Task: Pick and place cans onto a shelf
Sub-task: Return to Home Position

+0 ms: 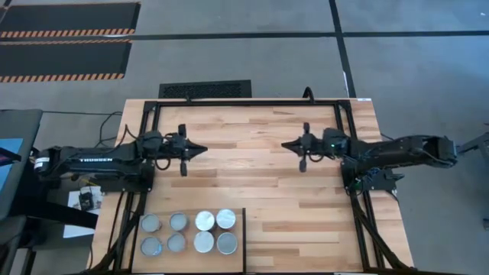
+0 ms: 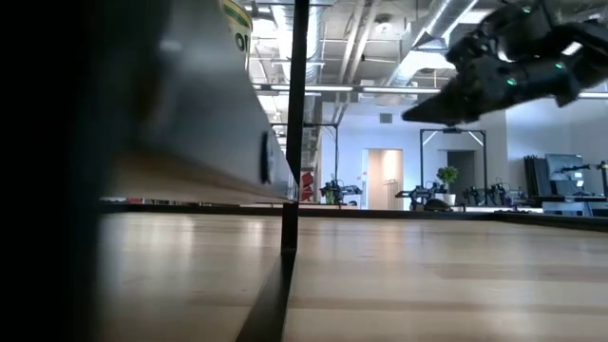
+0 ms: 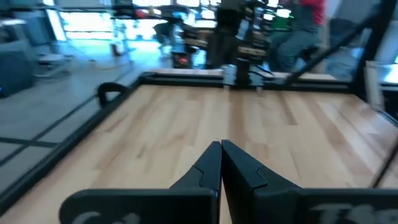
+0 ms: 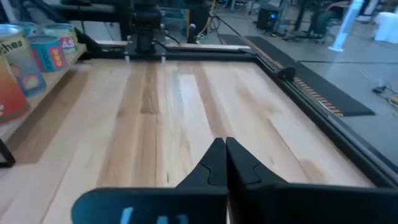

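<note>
Both my pincers are closed tight, fingertips pressed together and holding nothing. In the high view my left pincer (image 1: 203, 147) hangs over the table (image 1: 244, 187) left of centre and my right pincer (image 1: 285, 144) right of centre, their tips pointing at each other, well apart. The eight cans (image 1: 204, 221) stand in two rows of four on the shelf (image 1: 165, 233) at the frame's lower left.

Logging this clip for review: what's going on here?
Nothing is being handled right now. All eight cans stand in two rows on the shelf, at the table's edge on the left arm's side. The left gripper and the right gripper are both shut and empty, held over the table's middle with tips facing each other.
</note>
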You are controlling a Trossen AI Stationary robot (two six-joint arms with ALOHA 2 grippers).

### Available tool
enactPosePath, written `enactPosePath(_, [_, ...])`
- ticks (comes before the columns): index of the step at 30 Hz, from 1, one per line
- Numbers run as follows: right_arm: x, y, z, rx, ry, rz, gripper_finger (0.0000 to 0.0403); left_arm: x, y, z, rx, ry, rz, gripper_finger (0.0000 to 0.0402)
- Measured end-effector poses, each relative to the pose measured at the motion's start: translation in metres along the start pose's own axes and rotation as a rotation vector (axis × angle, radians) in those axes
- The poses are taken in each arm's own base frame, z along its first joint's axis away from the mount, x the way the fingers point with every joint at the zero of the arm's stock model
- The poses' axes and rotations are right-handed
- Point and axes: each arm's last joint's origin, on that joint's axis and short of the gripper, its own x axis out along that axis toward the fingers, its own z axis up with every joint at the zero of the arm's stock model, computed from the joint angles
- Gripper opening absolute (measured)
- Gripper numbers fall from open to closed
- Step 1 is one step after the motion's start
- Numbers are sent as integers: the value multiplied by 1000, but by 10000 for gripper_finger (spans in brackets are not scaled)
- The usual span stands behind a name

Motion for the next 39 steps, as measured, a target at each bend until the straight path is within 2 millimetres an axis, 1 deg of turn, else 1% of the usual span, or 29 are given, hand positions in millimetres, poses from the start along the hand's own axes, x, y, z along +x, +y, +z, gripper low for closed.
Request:
enactPosePath(4, [-18, 1, -15, 23, -11, -53, 9, -10, 0, -9, -6, -22, 55, 0])
enactPosePath(7, [-30, 3, -23, 24, -38, -59, 9, -17, 0, -18, -13, -38, 64, 0])
enactPosePath(9, [-37, 4, -27, 22, -63, -60, 8, -23, -1, -23, -15, -56, 64, 0])
enactPosePath(14, [-52, 5, -35, 35, -62, -65, 8, -34, -2, -35, -18, -109, 82, 0])
enactPosePath(19, [-64, 7, -45, 66, -61, -65, 8, -44, -3, -47, -55, -114, 83, 0])
enactPosePath(22, [-71, 7, -48, 77, -44, -85, 8, -48, -3, -52, -71, -129, 86, 0])
enactPosePath(25, [-78, 7, -47, 77, -67, -104, 8, -53, -3, -55, -76, -109, 97, 0])
enactPosePath(26, [-81, 7, -47, 77, -82, -111, 8, -55, -3, -56, -77, -100, 97, 0])
enactPosePath(31, [-91, 7, -38, 24, -202, -123, 7, -60, -4, -51, -40, -167, 101, 0])
enactPosePath(35, [-91, 6, -38, 24, -201, -153, 4, -59, -4, -52, -52, -158, 103, 0])
enactPosePath(39, [-91, 5, -39, 22, -206, -176, 8, -60, -4, -52, -38, -165, 128, 0])
